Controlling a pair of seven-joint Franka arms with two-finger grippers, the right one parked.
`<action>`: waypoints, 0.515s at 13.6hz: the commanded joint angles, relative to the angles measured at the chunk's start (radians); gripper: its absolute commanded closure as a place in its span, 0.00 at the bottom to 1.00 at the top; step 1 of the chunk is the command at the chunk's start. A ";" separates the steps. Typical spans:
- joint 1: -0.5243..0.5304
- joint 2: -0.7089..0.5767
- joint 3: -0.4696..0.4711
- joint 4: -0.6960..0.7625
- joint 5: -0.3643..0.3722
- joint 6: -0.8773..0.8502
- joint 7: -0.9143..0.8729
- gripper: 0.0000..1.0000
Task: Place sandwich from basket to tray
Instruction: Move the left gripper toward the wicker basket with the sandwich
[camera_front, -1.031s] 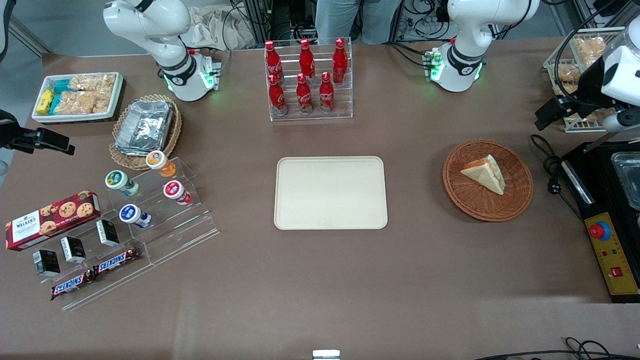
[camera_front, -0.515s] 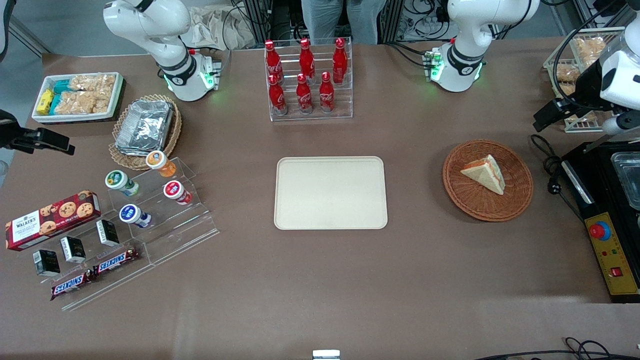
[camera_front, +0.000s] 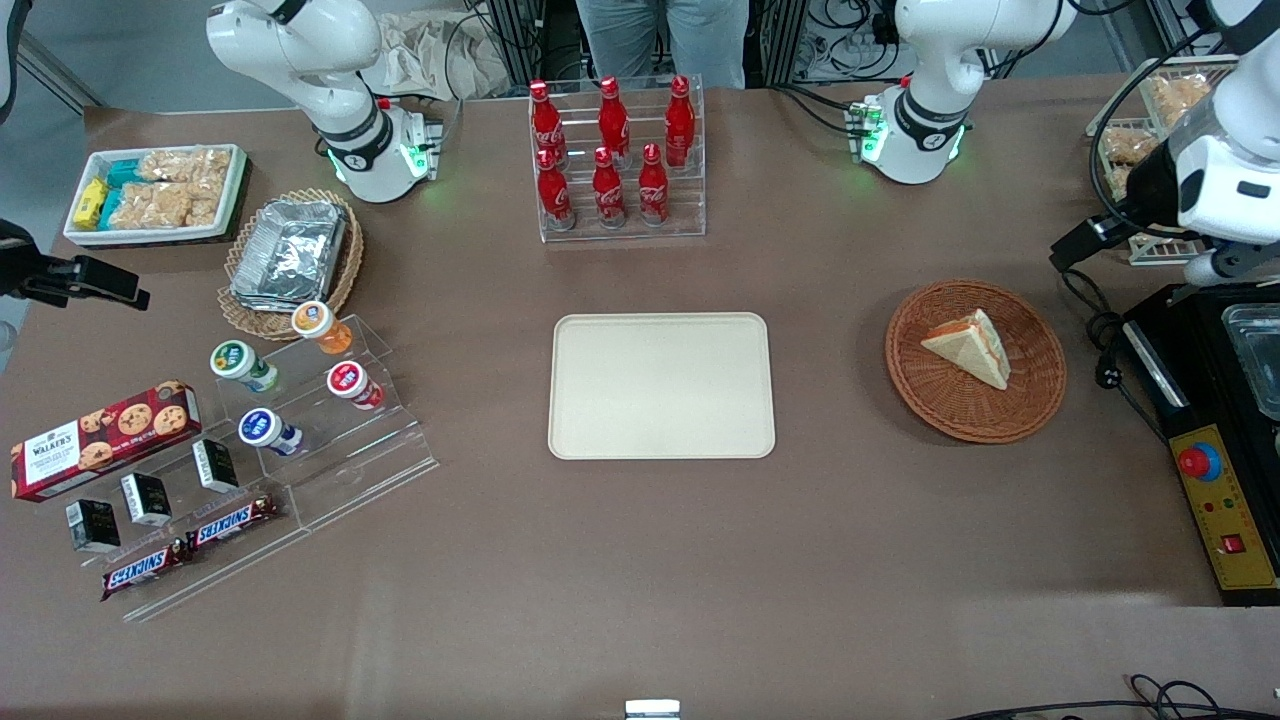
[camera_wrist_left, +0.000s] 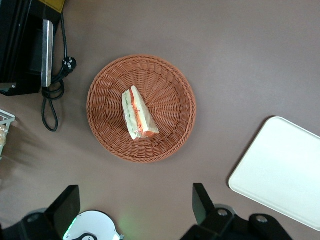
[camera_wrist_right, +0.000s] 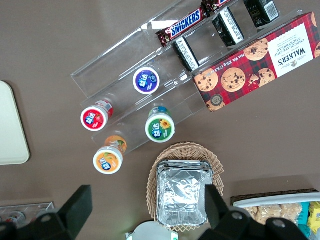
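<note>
Brown tabletop (camera_front: 640, 560), your working surface, catalogued as follows. Tray (camera_front: 661, 385): cream, rectangular, flat at table centre, nothing on it; also seen in your wrist view (camera_wrist_left: 280, 172). Basket (camera_front: 975, 360): round, reddish-brown wicker, at 3 o'clock from the tray and well apart from it, toward the working arm's end. Sandwich (camera_front: 968, 348): white triangular wedge lying in the basket, orange-red filling edge at 12 o'clock in the front view; your wrist view shows it (camera_wrist_left: 137, 114) near the middle of the basket (camera_wrist_left: 170, 80), with green and orange-red filling visible along one edge. Gripper (camera_wrist_left: 135, 207): your left arm's, held high above the table, at 1 o'clock from the basket in the front view and apart from it; its two dark fingers (camera_wrist_left: 201, 202) stand wide apart and grasp nothing. Black appliance (camera_front: 1215, 420) with a red button: at 3 o'clock from the basket, its cable (camera_wrist_left: 52, 95) coiled between them. Bottle rack (camera_front: 615, 160): six red bottles, at 12 o'clock from the tray. Snack stand (camera_front: 250, 450): clear tiers with cups and bars, at 9 o'clock from the tray, toward the parked arm's end.
</note>
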 joint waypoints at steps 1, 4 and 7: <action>0.006 -0.105 0.005 -0.188 0.012 0.114 -0.056 0.00; 0.008 -0.119 0.005 -0.308 0.015 0.225 -0.117 0.00; 0.040 -0.110 0.004 -0.365 0.027 0.294 -0.153 0.00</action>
